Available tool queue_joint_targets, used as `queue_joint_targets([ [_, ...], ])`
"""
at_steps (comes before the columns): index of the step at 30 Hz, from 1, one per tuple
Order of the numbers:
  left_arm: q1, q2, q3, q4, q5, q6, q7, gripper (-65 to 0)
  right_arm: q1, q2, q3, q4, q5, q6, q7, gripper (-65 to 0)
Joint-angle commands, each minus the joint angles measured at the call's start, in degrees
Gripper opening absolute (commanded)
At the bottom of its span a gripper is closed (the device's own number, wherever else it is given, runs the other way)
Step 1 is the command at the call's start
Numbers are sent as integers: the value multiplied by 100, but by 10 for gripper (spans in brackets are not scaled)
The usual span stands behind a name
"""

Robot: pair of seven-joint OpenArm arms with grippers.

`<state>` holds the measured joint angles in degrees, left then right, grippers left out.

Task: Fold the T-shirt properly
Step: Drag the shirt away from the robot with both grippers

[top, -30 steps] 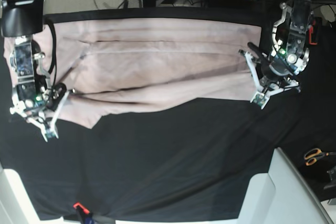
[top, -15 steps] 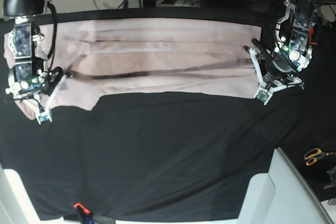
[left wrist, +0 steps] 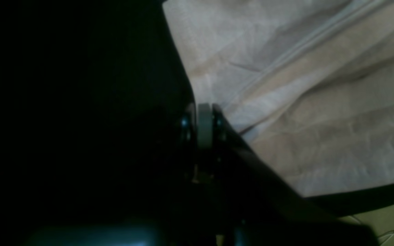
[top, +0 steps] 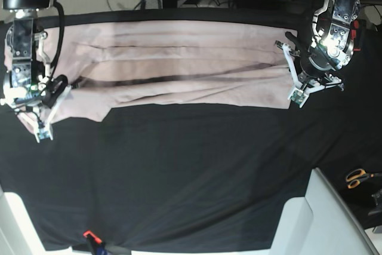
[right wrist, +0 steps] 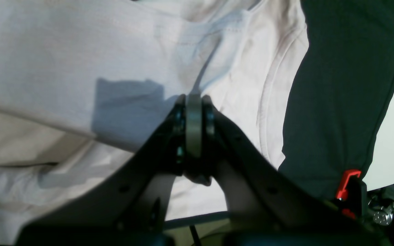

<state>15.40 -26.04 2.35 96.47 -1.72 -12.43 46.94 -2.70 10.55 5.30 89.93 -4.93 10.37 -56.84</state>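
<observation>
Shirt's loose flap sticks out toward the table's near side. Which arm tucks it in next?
Right, likely. The right gripper, jaws shut on the pale pink cotton T-shirt, sits beside that flap; the left gripper holds the opposite end.

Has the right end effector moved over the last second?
Yes. The right end effector shifted toward the base view's left edge, against the black table cloth.

silver-and-black arms (top: pixel 333 22), white-tipped grippers, black cables (top: pixel 58 34).
</observation>
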Motion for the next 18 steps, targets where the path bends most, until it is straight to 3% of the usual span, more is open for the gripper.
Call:
queue_joint_targets([
  [1, -23, -81, -46, 90, 35, 122, -48, -650, 2, 57, 28, 145, -39, -13, 18, -650],
  [4, -15, -81, 7, 98, 35, 271, -56, -650, -121, 57, 37, 163, -39, -13, 18, -650],
  [18, 196, -2, 24, 98, 35, 289, -56, -650, -693, 49, 46, 726, -48, -31, 0, -650],
])
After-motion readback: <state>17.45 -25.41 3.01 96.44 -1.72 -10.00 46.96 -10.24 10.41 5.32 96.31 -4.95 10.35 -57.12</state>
